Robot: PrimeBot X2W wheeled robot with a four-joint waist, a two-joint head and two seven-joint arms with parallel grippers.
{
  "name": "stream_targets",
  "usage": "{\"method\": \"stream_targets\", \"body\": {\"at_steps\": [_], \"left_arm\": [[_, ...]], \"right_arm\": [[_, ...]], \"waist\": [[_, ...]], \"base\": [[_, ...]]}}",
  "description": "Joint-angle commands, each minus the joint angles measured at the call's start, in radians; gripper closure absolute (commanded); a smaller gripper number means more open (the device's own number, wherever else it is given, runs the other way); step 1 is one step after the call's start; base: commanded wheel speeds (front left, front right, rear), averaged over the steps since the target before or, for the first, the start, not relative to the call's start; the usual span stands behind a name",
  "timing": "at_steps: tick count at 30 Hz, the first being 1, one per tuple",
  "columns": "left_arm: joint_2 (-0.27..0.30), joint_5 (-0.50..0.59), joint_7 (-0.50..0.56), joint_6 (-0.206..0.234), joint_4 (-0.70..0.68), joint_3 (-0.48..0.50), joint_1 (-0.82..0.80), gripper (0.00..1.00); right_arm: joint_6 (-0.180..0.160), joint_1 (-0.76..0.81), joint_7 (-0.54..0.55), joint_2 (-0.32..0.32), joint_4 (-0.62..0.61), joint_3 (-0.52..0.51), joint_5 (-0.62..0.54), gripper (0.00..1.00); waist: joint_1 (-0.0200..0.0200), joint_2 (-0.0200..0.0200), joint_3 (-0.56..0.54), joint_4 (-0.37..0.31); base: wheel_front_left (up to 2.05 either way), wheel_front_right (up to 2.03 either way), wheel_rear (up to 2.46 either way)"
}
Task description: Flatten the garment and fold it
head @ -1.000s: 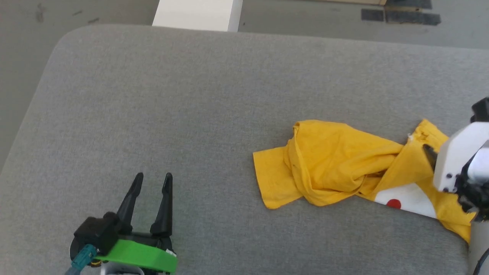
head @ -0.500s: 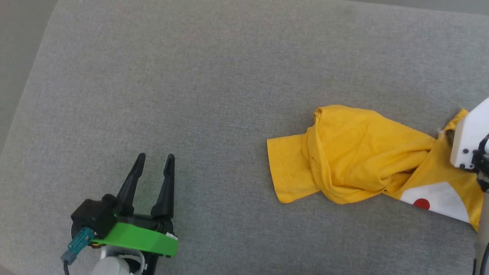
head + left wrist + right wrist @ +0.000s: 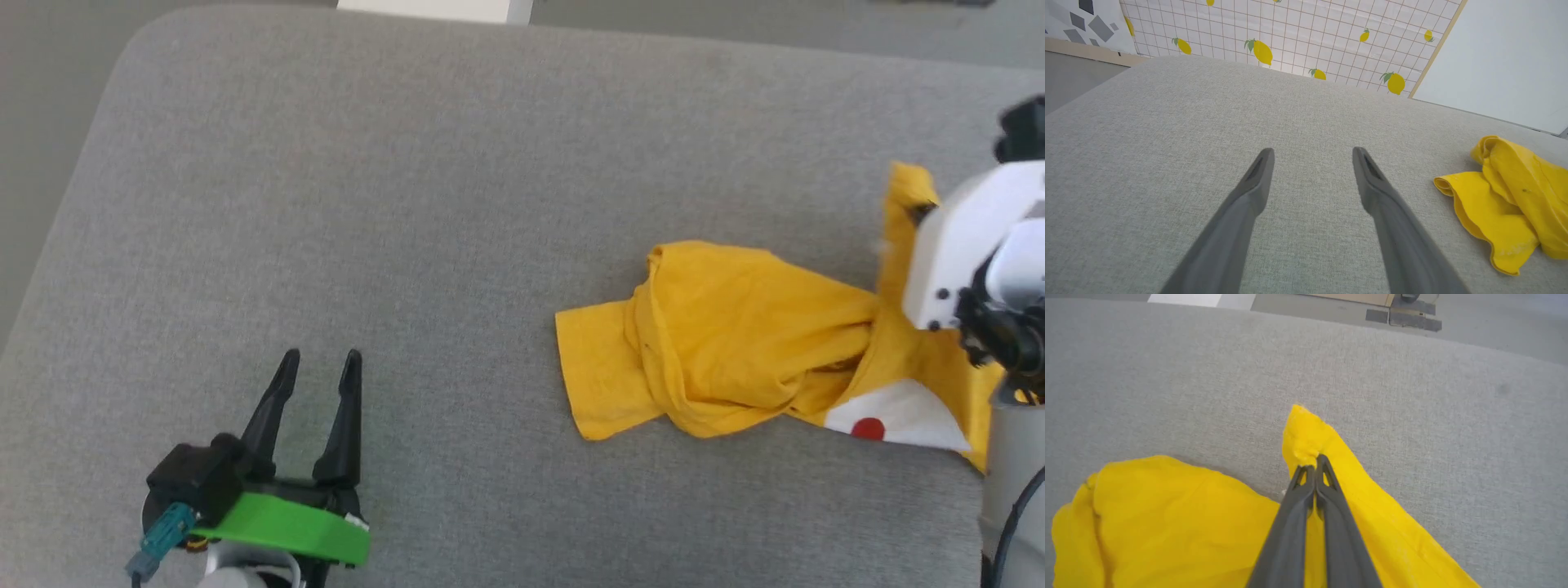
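Flattening stage; no fold begun. R tool point(image 3: 1315, 465) is pinched closed on an edge of the yellow T-shirt point(image 3: 735, 327), w/ that bit raised off the grey cushion point(image 3: 408, 204). The rest lies bunched at the cushion's right side. L tool point(image 3: 321, 357) gapes wide, empty, well apart from the shirt. Next, imo: R carries its held edge across the shirt, then lets go.

Left end effector point(image 3: 322, 357) spread, right end effector point(image 3: 1315, 462) clamped
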Motion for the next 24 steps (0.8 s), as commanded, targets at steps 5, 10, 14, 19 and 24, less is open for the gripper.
{"method": "stream_targets", "body": {"at_steps": [5,10,14,19,24], "left_arm": [[-0.011,0.030,-0.002,-0.007,0.000,0.034,0.051,0.00],[-0.020,0.044,-0.002,-0.007,-0.003,0.053,0.086,0.00],[-0.029,0.048,-0.002,-0.007,-0.006,0.062,0.109,0.00],[-0.035,0.050,-0.002,-0.007,-0.006,0.066,0.125,0.00],[-0.040,0.047,-0.002,-0.007,-0.005,0.065,0.130,0.00]], "right_arm": [[-0.001,0.038,0.047,-0.004,-0.167,0.127,0.149,1.00],[-0.001,0.093,0.097,0.011,-0.287,0.234,0.286,1.00],[-0.001,0.168,0.131,0.033,-0.336,0.323,0.398,1.00],[-0.001,0.307,0.152,0.044,-0.313,0.436,0.491,1.00],[-0.001,0.406,0.075,0.043,-0.162,0.494,0.458,1.00]], "waist": [[-0.0001,0.0000,-0.128,-0.056],[-0.0001,0.0000,-0.180,-0.058],[-0.0001,0.0000,-0.206,-0.048],[-0.0001,0.0000,-0.221,-0.023],[-0.0001,0.0000,-0.220,0.000]], "base": [[0.00,0.00,0.00],[0.00,0.00,0.00],[0.00,0.00,0.00],[0.00,0.00,0.00],[0.00,0.00,0.00]]}}
